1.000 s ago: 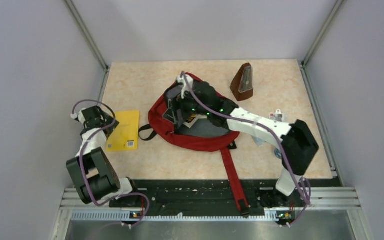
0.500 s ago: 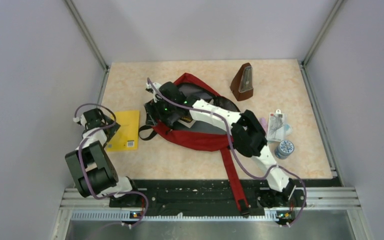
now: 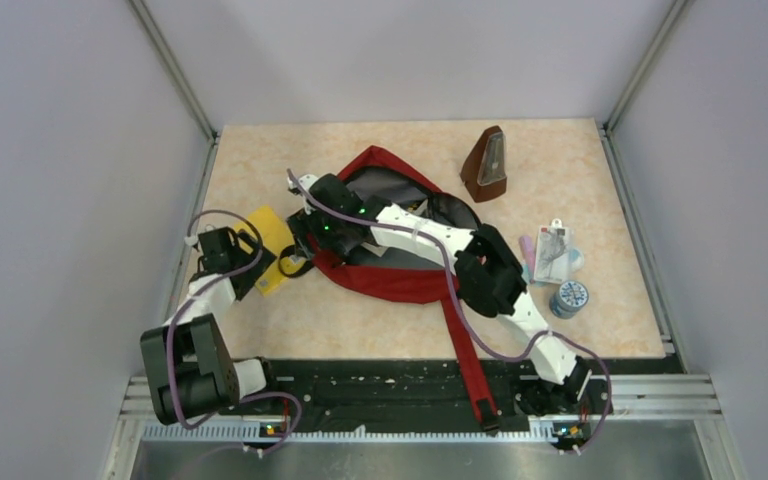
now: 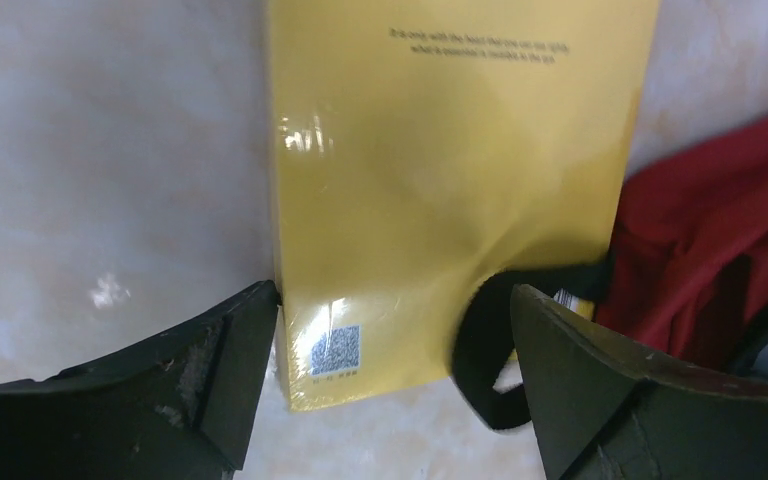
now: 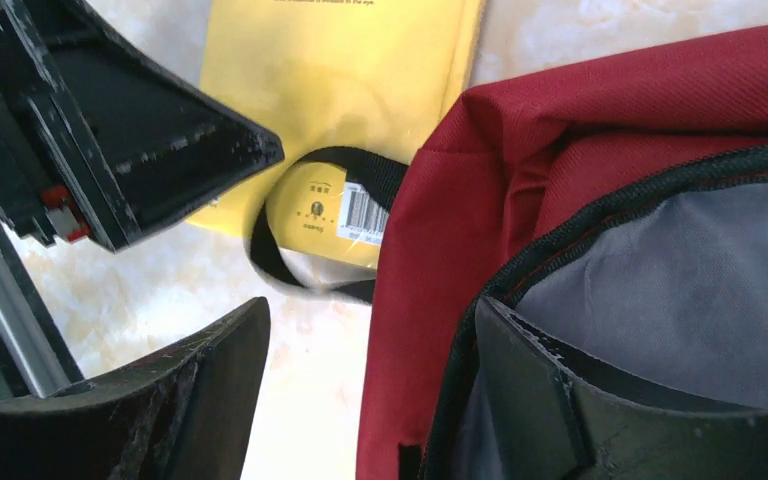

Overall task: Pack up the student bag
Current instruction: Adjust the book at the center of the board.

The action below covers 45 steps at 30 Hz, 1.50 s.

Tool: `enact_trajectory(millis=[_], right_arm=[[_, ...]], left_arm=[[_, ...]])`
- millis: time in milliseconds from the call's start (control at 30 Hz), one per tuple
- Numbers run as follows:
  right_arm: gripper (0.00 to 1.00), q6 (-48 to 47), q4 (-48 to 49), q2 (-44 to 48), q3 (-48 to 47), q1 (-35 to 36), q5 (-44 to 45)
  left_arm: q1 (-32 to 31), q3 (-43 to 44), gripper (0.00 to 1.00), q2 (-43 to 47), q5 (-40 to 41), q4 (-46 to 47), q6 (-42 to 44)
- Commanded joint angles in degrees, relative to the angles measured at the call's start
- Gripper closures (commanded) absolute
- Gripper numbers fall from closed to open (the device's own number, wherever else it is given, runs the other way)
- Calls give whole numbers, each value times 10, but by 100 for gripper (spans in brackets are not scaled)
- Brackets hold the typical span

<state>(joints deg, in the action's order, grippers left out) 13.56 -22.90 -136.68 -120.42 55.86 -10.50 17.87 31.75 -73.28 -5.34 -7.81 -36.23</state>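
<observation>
Dark-red fabric of the student bag [image 3: 400,285] lies at the centre of the table [image 3: 280,165], mouth open. Fingers of the right gripper [image 5: 370,330] are spread, straddling the bag's left rim, one inside over the grey lining. Fingers of the left gripper [image 4: 390,310] are spread across the near end of a yellow book [image 4: 440,180] just beside the bag.

Splayed right gripper [image 5: 370,325] astride, maybe against, student bag [image 5: 610,110] rim.

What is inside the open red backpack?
Part of a book shows on the grey lining inside the student bag, with a finger of the right gripper at the zipper edge. The right arm covers the rest of the opening.
</observation>
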Motion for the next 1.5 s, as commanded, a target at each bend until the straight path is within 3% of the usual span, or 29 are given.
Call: enact_trajectory(millis=[0,167,300,667,1000,1300,1467], right_arm=[[26,-10,-27,97,12,11,28],[25,-36,-36,150,20,29,39],[24,-38,-32,147,0,36,-5],[22,-60,-34,-13,-169,36,-32],[14,-99,24,-102,-207,36,-23],[16,-103,35,-168,-223,30,3],[17,-42,22,-182,-227,3,24]], left_arm=[[-24,-16,10,65,3,-40,-19],[-22,-4,8,127,91,-83,-13],[-6,-10,7,148,97,-79,-20],[38,0,8,115,62,-44,-17],[49,28,11,39,66,-22,1],[49,52,25,-20,33,-15,22],[48,62,32,-43,7,-14,33]])
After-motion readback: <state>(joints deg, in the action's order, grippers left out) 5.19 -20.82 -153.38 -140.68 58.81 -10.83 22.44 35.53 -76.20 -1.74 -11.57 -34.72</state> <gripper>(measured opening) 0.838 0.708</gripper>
